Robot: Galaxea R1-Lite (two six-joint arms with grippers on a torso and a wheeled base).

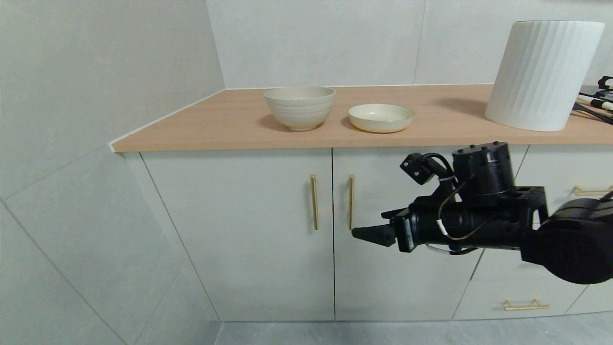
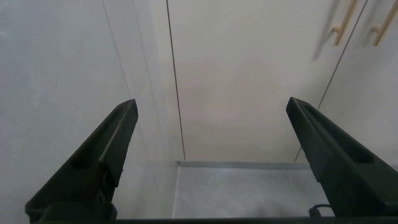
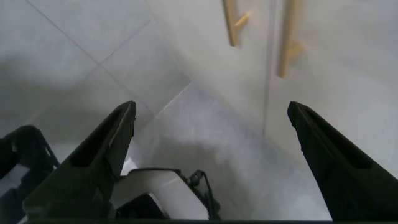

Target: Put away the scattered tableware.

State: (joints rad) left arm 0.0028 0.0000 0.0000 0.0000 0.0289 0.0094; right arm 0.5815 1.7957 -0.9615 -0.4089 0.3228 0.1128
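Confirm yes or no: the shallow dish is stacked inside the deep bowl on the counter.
No, the shallow dish sits on the countertop beside the deep bowl, with a gap between them.

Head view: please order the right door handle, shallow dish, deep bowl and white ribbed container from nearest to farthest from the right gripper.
From the right gripper:
1. right door handle, on the cabinet, just ahead of it.
2. shallow dish, on the counter above.
3. deep bowl, left of the dish.
4. white ribbed container, at the counter's far right.
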